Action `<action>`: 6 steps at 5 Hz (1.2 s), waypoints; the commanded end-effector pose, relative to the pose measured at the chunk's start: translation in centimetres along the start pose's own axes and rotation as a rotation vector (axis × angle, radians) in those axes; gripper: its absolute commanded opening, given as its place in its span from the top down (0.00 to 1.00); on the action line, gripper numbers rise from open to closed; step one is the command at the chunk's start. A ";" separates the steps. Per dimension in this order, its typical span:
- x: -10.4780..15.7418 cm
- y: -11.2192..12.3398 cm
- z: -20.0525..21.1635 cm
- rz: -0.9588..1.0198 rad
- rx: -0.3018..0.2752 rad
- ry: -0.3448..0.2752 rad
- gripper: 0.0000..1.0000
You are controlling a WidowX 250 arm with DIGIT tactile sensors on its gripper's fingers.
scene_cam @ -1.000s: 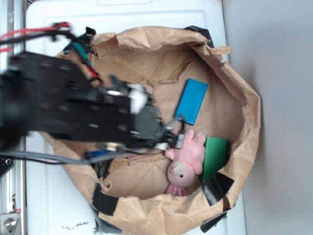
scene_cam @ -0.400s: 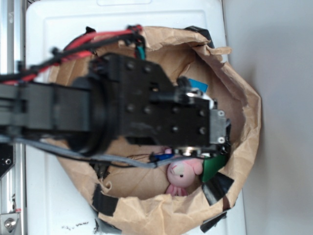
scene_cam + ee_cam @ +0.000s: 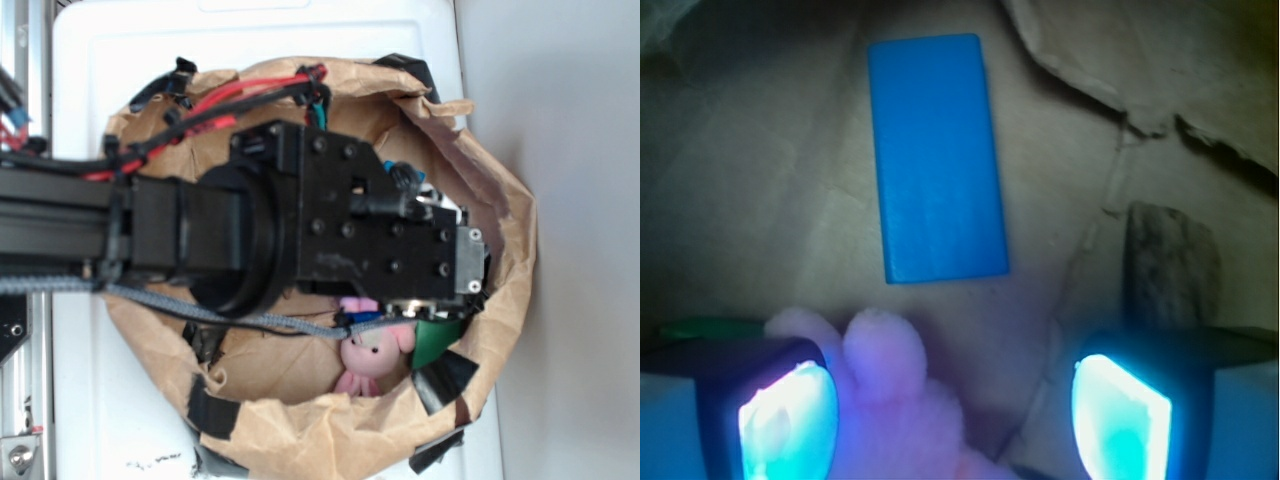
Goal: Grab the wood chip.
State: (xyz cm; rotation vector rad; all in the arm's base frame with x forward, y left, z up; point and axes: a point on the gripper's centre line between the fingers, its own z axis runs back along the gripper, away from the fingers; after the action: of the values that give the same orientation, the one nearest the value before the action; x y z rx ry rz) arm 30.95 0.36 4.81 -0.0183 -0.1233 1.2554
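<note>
- Beside the blue block (image 3: pixel 936 157), toward the right edge of the wrist view, the wood chip (image 3: pixel 1170 265) is lying flat on the brown paper, and its lower end is disappearing behind the right finger (image 3: pixel 1120 420) of the gripper (image 3: pixel 955 420).
- The gripper is standing with its fingers spread wide and nothing between them except the feet of the pink plush toy (image 3: pixel 885 385), which are pushing up into the gap near the left finger.
- If the gripper is going straight down from here, I judge that it is risking to close on the plush toy instead of the wood chip, because the chip is sitting under the right finger and not between the two.
- The right finger is also risking to press on the end of the chip and to tip it or push it under the torn paper flap (image 3: pixel 1140 75) next to the block.
- The chip is thin and flat, so the fingers are perhaps sliding over it if they are not reaching the paper floor.
- In the exterior view the arm (image 3: pixel 300 235) is covering most of the paper bag (image 3: pixel 330 435), so the chip is not showing there.
- The bag is sitting on a white surface (image 3: pixel 110 420), with a green object (image 3: pixel 435 345) next to the plush toy and a grey wall or floor at the right side.
</note>
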 end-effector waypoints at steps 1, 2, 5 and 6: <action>3.0 2.3 2.1 -0.012 -0.042 0.007 0.00; 2.6 3.1 3.2 -0.006 -0.032 0.032 0.00; 1.4 5.2 0.7 -0.047 -0.046 0.015 0.00; 0.8 4.9 -0.9 -0.044 -0.035 -0.001 0.00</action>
State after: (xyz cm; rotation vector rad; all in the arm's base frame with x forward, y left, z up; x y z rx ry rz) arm 26.59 2.46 2.69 -0.0257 -0.1132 1.2265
